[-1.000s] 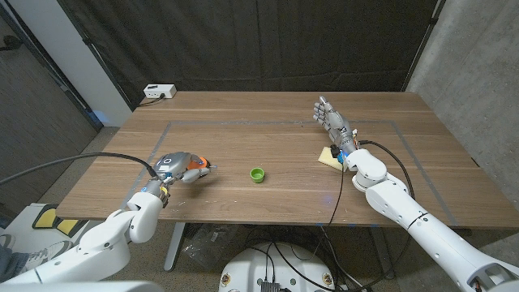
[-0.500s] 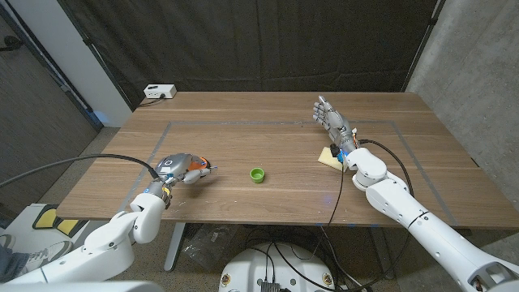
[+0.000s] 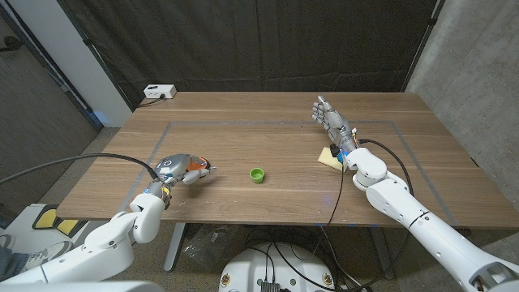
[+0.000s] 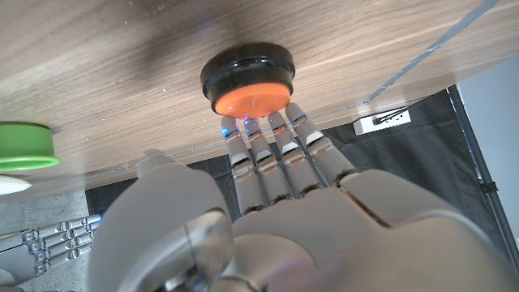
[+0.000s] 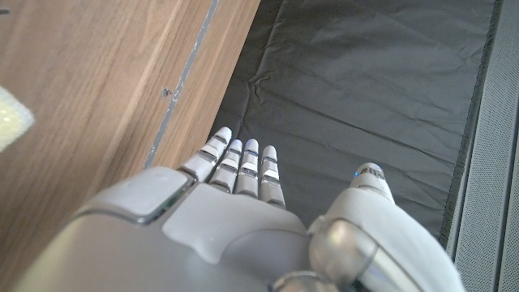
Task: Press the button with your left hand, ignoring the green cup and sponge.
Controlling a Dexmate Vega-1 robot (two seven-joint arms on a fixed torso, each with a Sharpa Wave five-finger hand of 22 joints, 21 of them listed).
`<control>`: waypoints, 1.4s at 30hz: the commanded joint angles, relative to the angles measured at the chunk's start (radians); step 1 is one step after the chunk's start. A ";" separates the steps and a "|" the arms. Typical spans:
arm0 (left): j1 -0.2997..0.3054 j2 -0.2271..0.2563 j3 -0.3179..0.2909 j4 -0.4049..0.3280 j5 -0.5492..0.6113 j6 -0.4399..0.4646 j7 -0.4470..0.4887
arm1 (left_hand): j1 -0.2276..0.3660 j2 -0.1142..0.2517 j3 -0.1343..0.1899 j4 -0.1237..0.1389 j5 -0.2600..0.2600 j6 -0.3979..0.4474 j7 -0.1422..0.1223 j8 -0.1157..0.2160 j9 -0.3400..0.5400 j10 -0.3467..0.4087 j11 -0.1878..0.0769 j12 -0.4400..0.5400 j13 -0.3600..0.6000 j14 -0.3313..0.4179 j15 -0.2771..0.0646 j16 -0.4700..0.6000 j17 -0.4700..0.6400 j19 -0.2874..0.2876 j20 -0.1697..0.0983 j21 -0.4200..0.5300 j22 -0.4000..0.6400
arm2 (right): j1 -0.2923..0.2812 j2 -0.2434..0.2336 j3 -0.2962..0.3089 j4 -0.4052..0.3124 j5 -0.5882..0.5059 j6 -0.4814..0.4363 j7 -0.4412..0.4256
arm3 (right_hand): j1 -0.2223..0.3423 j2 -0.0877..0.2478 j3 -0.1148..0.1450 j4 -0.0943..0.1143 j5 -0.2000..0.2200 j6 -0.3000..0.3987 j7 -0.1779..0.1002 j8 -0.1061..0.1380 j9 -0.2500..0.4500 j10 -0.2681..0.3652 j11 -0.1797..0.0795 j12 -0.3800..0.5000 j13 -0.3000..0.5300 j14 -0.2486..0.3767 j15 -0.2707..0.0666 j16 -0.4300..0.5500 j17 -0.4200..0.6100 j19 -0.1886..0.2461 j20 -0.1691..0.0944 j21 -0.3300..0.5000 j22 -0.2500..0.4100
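Note:
The button (image 3: 197, 168) has a black base and an orange top and sits on the wooden table (image 3: 243, 138) near its front left. My left hand (image 3: 174, 166) reaches over it from the left. In the left wrist view its straight fingertips (image 4: 253, 128) touch the near edge of the button (image 4: 247, 77) and hold nothing. The small green cup (image 3: 257, 174) stands to the right of the button, also seen as a green cup (image 4: 24, 146) in the left wrist view. The yellow sponge (image 3: 328, 156) lies beside my right wrist. My right hand (image 3: 332, 122) is raised with its fingers stretched out and empty.
A white box (image 3: 160, 92) with a cable sits at the table's back left corner. A black cable runs from my left arm off the table's left edge. Pale tape lines (image 3: 284, 123) mark a rectangle on the tabletop. A dark curtain hangs behind the table.

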 commanded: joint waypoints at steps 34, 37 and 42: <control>0.065 0.025 -0.106 -0.041 -0.018 -0.083 0.152 | 0.030 0.051 0.012 -0.005 -0.017 0.070 0.077 -0.025 0.010 0.009 -0.007 -0.020 0.004 0.010 -0.052 -0.004 0.004 0.011 -0.012 -0.009 0.006 | -0.037 -0.015 0.008 -0.038 -0.035 0.044 -0.008 | -0.005 0.002 -0.004 -0.005 0.002 0.000 -0.005 -0.001 0.001 0.015 -0.001 0.004 0.004 0.012 0.001 -0.002 0.003 0.019 -0.014 -0.002 0.005; 0.073 0.019 -0.117 -0.038 -0.014 -0.087 0.162 | 0.032 0.053 0.013 -0.005 -0.019 0.066 0.077 -0.028 0.010 0.007 -0.007 -0.021 0.004 0.008 -0.053 -0.005 0.004 0.009 -0.011 -0.011 0.006 | -0.042 -0.015 0.008 -0.042 -0.037 0.046 -0.011 | -0.005 0.001 -0.004 -0.005 0.002 0.000 -0.004 -0.001 0.001 0.016 0.000 0.004 0.004 0.012 0.001 -0.002 0.003 0.020 -0.014 -0.002 0.005; 0.095 0.006 -0.138 -0.036 -0.014 -0.102 0.184 | 0.036 0.056 0.014 -0.005 -0.022 0.063 0.077 -0.033 0.011 0.001 -0.006 -0.026 0.004 0.006 -0.051 -0.007 0.004 0.007 -0.010 -0.012 0.006 | -0.043 -0.013 0.005 -0.045 -0.038 0.039 -0.013 | -0.005 0.000 -0.005 -0.006 0.002 0.000 -0.004 -0.001 0.001 0.018 0.001 0.005 0.004 0.013 0.001 -0.002 0.003 0.021 -0.014 -0.002 0.005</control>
